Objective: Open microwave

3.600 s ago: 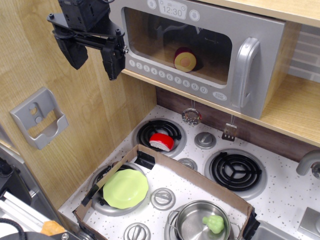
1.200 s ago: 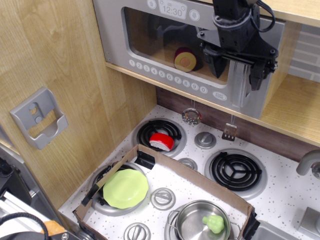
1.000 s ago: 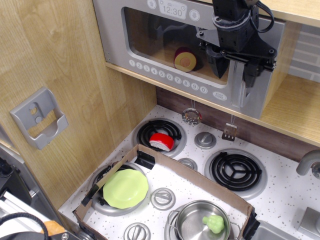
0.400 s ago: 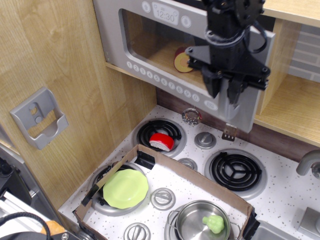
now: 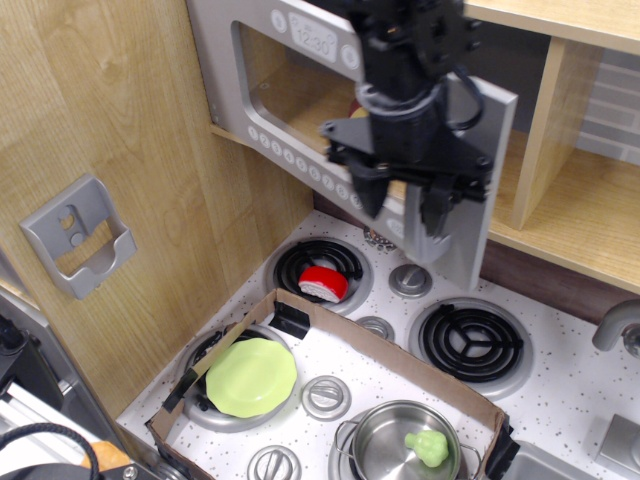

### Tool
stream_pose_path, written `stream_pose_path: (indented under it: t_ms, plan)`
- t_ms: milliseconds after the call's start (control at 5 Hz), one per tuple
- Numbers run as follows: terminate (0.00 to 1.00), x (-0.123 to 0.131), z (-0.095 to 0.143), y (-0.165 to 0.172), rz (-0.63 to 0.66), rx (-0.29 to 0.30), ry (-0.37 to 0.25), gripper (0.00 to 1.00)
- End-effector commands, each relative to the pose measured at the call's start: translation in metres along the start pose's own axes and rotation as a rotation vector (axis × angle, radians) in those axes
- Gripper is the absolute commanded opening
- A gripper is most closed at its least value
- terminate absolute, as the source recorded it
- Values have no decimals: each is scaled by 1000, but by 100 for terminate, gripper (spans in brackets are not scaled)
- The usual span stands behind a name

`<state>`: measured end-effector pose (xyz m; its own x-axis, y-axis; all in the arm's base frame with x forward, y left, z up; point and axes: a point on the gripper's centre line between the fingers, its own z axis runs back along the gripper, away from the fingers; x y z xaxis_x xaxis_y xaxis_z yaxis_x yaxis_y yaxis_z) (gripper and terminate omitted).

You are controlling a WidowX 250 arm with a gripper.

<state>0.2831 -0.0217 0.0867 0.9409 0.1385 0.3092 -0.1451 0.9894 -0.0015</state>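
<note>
The grey toy microwave door [image 5: 262, 88] stands swung partly out from the wooden shelf, hinged at its left, with the clock display and the row of round buttons facing front. My black gripper [image 5: 401, 205] hangs in front of the door's right part. Its two fingers straddle the silver loop handle [image 5: 424, 243], which is mostly hidden behind them; only its lower end shows. The gripper is open around the handle. The inside of the microwave is largely hidden by the arm.
Below is a toy stove with coil burners [image 5: 470, 343]. A red and white piece [image 5: 323, 283] lies on the back left burner. A cardboard box wall [image 5: 350, 335] surrounds a green plate [image 5: 251, 377] and a steel pot [image 5: 385, 440]. A grey holder [image 5: 75, 235] is on the left wall.
The gripper moved from the left of the microwave to the handle, hooked it with open fingers and pulled left and toward the camera. The door has swung from shut to partly open.
</note>
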Motion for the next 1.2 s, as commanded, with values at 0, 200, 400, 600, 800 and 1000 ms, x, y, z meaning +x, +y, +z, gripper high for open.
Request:
stream_pose_path:
  t_ms: [0,200,400,600,800,1000]
  plan:
    - [0,-26,30,-3,226,24,62,100]
    - [0,-47,36,-26,66,-29,18,100]
    - [0,-60,48,-47,3,-51,43,100]
    - [0,-69,54,-71,-86,-109,34,100]
    - [0,-57,55,-101,-214,-119,-3,100]
    - [0,-33,48,-108,-369,-178,-67,100]
